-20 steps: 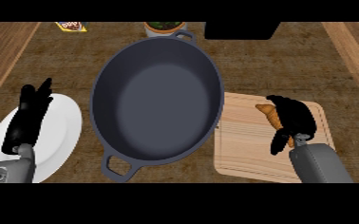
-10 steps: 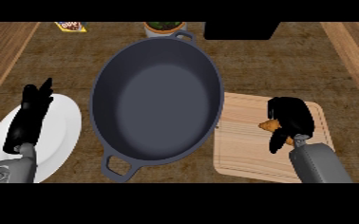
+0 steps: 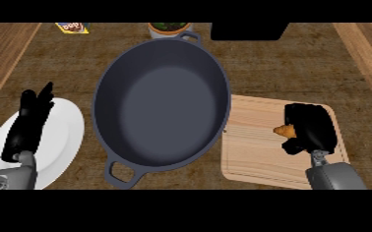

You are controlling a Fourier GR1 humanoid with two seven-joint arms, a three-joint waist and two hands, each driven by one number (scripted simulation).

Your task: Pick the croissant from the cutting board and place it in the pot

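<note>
At lower right, the right hand [image 3: 311, 128] curls around the croissant [image 3: 283, 130] on the cutting board [image 3: 254, 147], gripping it for the pot [image 3: 161, 103].

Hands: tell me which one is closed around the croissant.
The right hand, over the cutting board, curls round the croissant; the left hand rests open above the white plate.

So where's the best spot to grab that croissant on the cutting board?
Around its middle, from above. The croissant lies flat on the cutting board, so only its top and sides are reachable. The right hand is already curled over it from above, leaving only one end showing.
</note>
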